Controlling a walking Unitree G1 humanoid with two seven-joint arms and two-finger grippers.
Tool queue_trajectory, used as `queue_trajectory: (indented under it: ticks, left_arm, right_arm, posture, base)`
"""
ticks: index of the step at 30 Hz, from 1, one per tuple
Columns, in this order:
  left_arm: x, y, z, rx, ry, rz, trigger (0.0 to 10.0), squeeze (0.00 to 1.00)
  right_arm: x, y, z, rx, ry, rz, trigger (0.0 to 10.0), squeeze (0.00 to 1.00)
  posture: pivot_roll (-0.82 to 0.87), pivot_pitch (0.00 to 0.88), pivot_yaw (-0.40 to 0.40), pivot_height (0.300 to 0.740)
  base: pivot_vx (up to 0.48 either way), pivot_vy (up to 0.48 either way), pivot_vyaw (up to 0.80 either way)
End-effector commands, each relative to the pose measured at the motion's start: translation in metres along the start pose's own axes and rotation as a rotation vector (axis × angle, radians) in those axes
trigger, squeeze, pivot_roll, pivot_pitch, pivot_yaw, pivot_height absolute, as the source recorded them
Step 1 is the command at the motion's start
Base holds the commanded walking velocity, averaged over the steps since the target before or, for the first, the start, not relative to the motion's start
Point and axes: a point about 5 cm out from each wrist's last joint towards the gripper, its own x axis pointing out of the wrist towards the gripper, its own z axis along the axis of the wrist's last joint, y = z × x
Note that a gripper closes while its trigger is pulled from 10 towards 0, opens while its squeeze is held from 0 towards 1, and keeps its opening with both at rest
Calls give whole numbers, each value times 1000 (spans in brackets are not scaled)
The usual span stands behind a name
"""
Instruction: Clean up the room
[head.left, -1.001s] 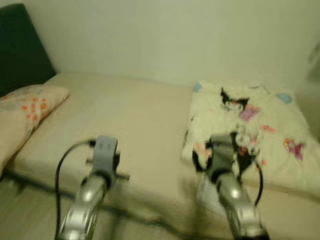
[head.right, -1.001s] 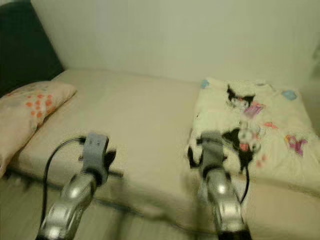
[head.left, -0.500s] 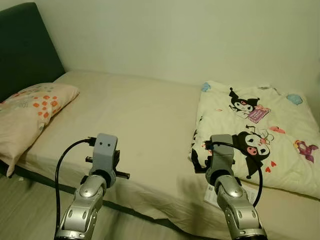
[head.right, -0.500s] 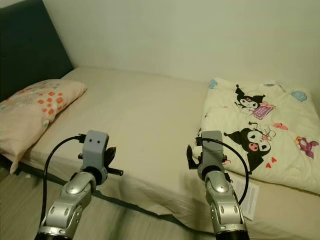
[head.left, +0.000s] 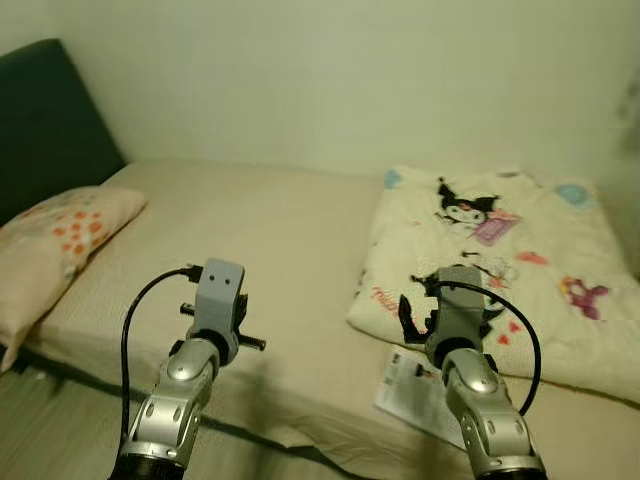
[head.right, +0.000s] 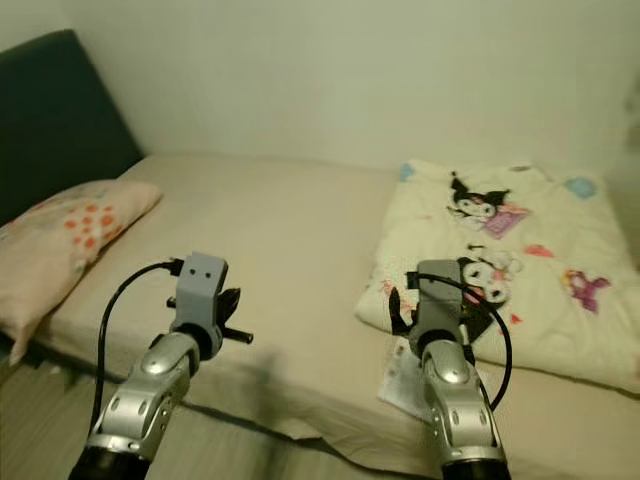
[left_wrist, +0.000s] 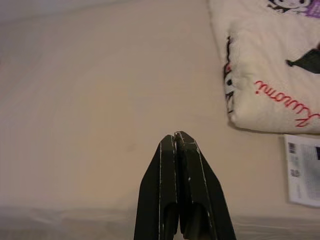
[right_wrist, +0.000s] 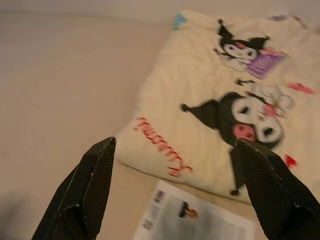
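Observation:
A beige bed (head.left: 260, 230) lies in front of me. A folded cream blanket with cartoon prints (head.left: 500, 250) rests on its right half. A printed leaflet (head.left: 415, 390) lies flat on the sheet just below the blanket's near edge. My left gripper (left_wrist: 174, 136) is shut with nothing in it, held over the bare sheet near the bed's front edge. My right gripper (right_wrist: 176, 142) is open wide, hovering above the blanket's near corner and the leaflet (right_wrist: 200, 220). Both silver arms reach forward over the mattress edge.
A peach pillow with orange dots (head.left: 55, 245) lies at the bed's left end, against a dark headboard (head.left: 45, 120). A pale wall (head.left: 330, 80) runs behind the bed. Wooden floor (head.left: 60, 430) shows at the lower left.
The whole picture has shifted, so the camera has moved. Both arms keep the same outstretched pose. More of the leaflet shows beside my right arm.

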Motion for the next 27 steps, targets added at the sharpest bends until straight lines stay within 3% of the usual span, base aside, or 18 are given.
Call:
queue_trajectory:
  ticks: [1,9,14,27]
  left_arm:
    - [-4,8,-20,-6,80,43,10000,0]
    - [-13,13,-33,1,106,90,10000,0]
    - [-20,16,-39,-12,102,98,10000,0]
    - [-30,18,-40,-32,94,109,10000,0]
  right_arm:
    - [-2,8,-17,-18,91,46,10000,0]
    - [-6,13,-32,-42,159,89,10000,0]
    - [-6,16,-42,0,204,107,10000,0]
    - [-9,16,-40,28,168,102,10000,0]
  posture:
    - [-133,85,68,740]
    - [-123,104,47,740]
    - [-114,122,45,735]
    - [-98,147,34,690]
  base:
    - [0,0,0]
    - [0,0,0]
    - [0,0,0]
    - [0,0,0]
